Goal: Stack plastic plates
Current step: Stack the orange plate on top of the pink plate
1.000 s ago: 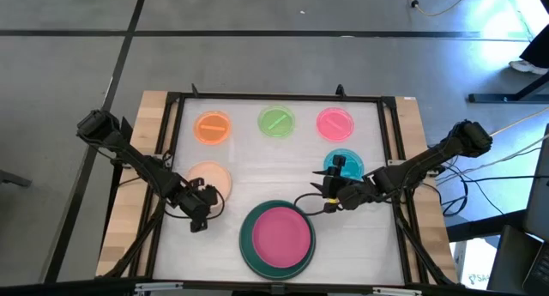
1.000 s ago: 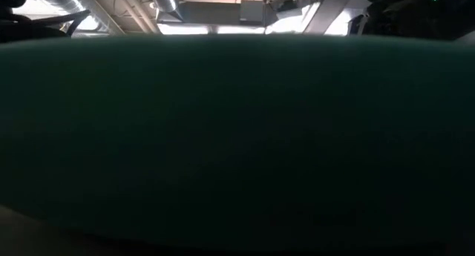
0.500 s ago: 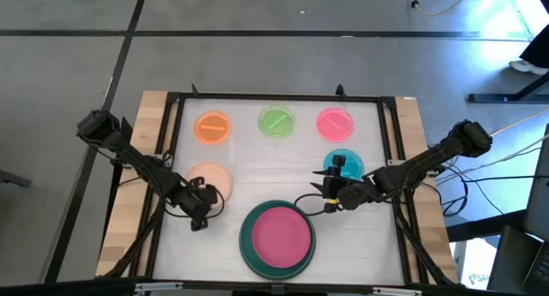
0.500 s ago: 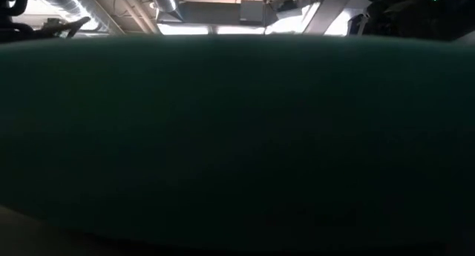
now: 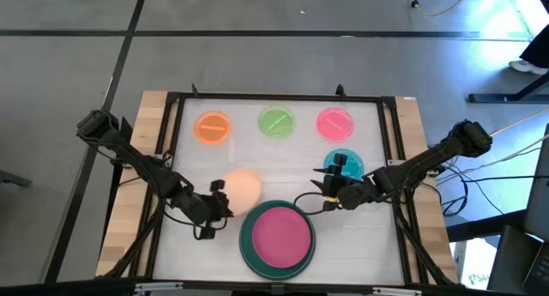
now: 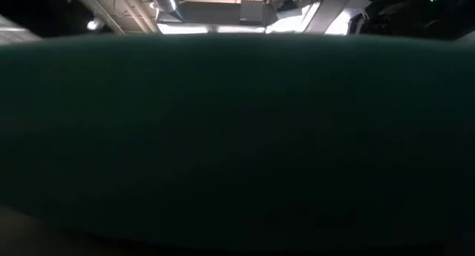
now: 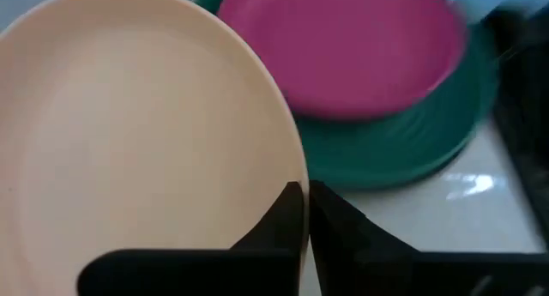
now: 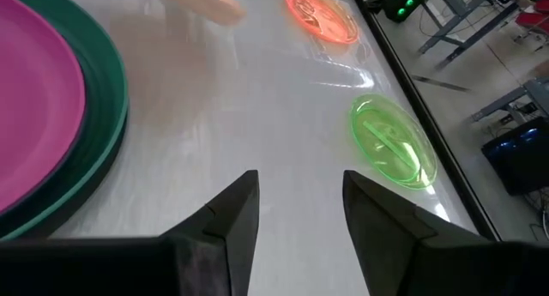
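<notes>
Fingers of the left pincer (image 7: 302,212) are pressed nearly together on the rim of the peach plate (image 5: 241,188), pinching its thin edge; the plate is lifted and tilted just beside the stack at the near edge of the table (image 5: 257,154). That stack is the magenta plate (image 5: 279,237) lying inside the dark green plate (image 5: 247,246), and in the left wrist view both sit right beyond the peach rim (image 7: 154,133). The right pincer (image 8: 296,214) hangs with its fingers spread apart and nothing between them, near the teal plate (image 5: 350,159) toward the right side of the table.

Half a second ago the peach plate lay flat toward the left edge of the table with the left pincer at its near rim; now plate and pincer have shifted toward the stack. The right arm has not moved.

Along the far edge lie the orange plate (image 5: 213,127), green plate (image 5: 276,122) and pink plate (image 5: 334,123), all small, round and translucent. The table surface is white and glossy. The low view is filled by a dark green wall, the big plate's side (image 6: 237,137).
</notes>
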Robot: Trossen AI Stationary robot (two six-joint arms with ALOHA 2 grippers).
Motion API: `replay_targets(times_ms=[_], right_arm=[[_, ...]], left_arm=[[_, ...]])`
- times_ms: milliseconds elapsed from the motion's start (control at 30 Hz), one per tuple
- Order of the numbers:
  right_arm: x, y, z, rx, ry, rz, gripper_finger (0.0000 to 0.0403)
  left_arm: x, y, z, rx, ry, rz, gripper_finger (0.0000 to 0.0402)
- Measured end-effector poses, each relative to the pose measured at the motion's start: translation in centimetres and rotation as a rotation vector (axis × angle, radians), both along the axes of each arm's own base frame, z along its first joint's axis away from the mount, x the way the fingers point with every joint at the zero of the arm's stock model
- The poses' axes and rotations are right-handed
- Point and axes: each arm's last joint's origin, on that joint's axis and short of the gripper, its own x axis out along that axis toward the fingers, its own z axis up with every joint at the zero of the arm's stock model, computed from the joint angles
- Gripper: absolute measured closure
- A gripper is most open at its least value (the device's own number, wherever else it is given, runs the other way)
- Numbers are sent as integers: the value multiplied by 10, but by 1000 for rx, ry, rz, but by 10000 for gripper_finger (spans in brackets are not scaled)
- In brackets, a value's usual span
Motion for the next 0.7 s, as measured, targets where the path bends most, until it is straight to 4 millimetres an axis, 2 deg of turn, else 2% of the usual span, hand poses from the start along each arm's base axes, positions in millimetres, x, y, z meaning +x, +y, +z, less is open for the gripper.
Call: replay_targets(times_ms=[200,367,500,700], right_arm=[[0,0,0,1,-1,-1,242],[0,0,0,1,0,0,242],[0,0,0,2,-1,0,242],[0,0,0,1,-1,0,242]], left_arm=[[12,-8,14,3,-190,-105,396],[31,-19,14,-17,-338,-249,395],[48,-26,2,-55,-401,-364,395],[65,-32,-18,-127,-444,-437,395]])
